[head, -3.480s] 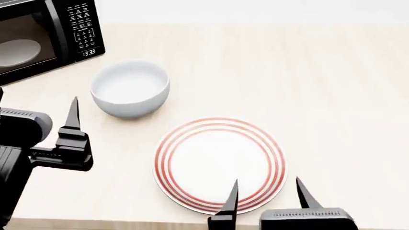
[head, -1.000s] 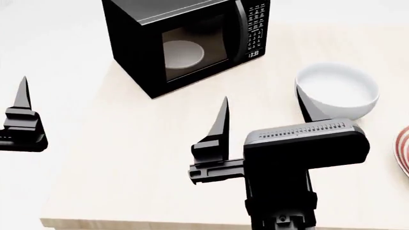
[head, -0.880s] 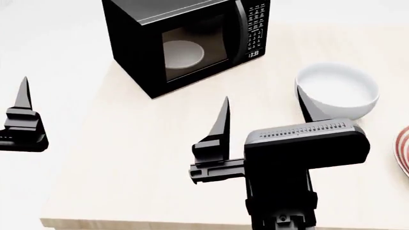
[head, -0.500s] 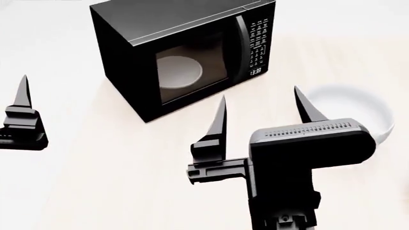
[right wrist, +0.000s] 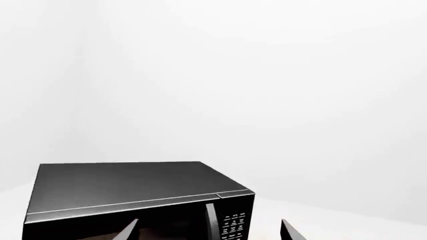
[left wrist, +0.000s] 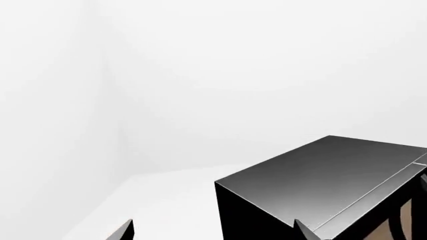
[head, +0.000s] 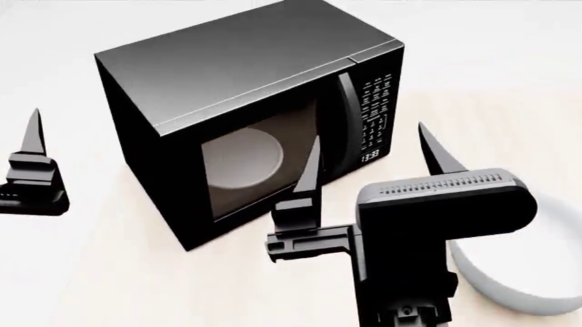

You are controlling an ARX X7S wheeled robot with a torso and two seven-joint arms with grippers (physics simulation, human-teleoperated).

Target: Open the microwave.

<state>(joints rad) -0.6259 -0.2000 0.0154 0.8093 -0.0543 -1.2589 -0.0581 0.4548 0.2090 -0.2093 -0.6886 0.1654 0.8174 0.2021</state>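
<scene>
The microwave point(head: 259, 116) is set on the pale table point(head: 136, 286), turned at an angle so that its windowed door and the keypad point(head: 377, 119) are presented toward the robot's right side; the door is seen shut, flush with the front, with the white turntable point(head: 238, 160) visible behind the glass. The dark vertical handle point(head: 347, 122) is placed between the window and the keypad, and it is judged that this is where a pull would have to be applied, the hinge presumably lying at the door's far edge. A white bowl point(head: 509, 279) is partly seen just beside the right arm, near the microwave but apart from it.

The right gripper point(head: 369, 163) is held in front of the door at about handle height, its two pointed fingers spread wide and nothing caught between them; no contact with the door or the handle can be made out, though one fingertip overlaps the window in the head view. In the right wrist view the handle is framed between the fingertips, which suggests that the approach is being lined up on it.

The left gripper point(head: 32, 170) is kept off to the side, well apart from the microwave; only one finger is shown in the head view, yet two tips set wide apart appear in the left wrist view, so it is taken to be spread and empty
</scene>
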